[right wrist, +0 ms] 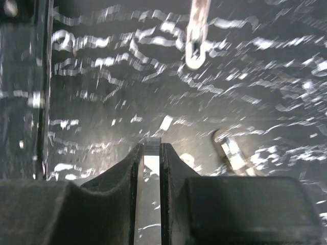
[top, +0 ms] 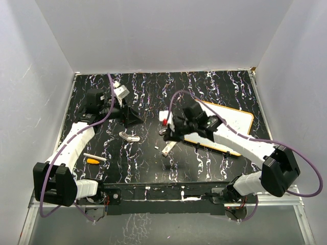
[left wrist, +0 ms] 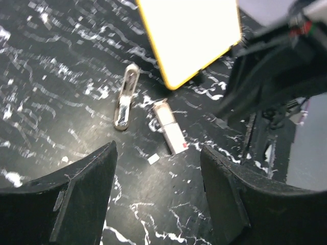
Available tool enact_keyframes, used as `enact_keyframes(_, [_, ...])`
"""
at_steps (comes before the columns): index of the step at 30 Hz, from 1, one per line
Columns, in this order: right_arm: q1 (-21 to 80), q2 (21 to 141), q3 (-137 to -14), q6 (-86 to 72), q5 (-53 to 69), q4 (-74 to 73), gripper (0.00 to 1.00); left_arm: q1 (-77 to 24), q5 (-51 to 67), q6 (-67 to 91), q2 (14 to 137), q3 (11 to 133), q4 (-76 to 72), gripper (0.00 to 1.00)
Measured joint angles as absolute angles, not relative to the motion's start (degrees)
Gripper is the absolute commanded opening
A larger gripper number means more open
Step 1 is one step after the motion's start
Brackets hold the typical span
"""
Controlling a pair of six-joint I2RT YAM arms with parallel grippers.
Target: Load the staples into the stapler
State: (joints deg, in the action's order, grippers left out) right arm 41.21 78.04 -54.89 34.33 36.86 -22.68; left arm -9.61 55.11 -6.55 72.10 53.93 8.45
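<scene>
The silver stapler (top: 129,136) lies on the black marbled table; the left wrist view shows the stapler (left wrist: 126,97) ahead of my fingers. Right of it lies a cream staples box (top: 167,149), the same box (left wrist: 170,127) having a red mark. My right gripper (top: 167,133) hovers well above the table near that box. In the right wrist view this gripper (right wrist: 152,148) is shut on a thin ridged strip of staples (right wrist: 152,144), with the stapler (right wrist: 196,35) farther ahead. My left gripper (top: 132,118) hangs behind the stapler, and its jaws (left wrist: 157,150) stand open and empty.
A white board with a yellow edge (top: 235,125) lies under the right arm. A tiny white scrap (top: 156,148) sits between stapler and box. A thin white pen (top: 95,157) and an orange cap (top: 92,161) lie near the left arm. White walls enclose the table.
</scene>
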Motion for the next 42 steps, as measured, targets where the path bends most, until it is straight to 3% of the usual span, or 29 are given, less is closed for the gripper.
enact_keyframes(8, [35.0,81.7,-73.7,20.9,45.8,-22.4,0.16,-11.2,65.5,0.9,72.1,59.0,-0.9,0.62])
enact_keyframes(17, [32.9,84.3,-77.1,6.3,55.4,-18.8,0.16,-11.8,70.0,31.0,72.7,54.8,-36.4,0.56])
enact_keyframes(21, [31.8,84.6,-76.8,-0.3,59.2,-14.5,0.16,-12.2,70.5,37.8,72.9,53.1,-44.3,0.54])
enact_keyframes(30, [30.6,86.1,-76.6,-11.7,64.5,-5.6,0.16,-13.1,70.5,43.7,72.9,52.2,-50.3,0.52])
enact_keyframes(42, [30.5,88.7,-76.6,-18.7,66.4,0.2,0.16,-14.1,68.0,43.3,73.6,52.2,-41.1,0.48])
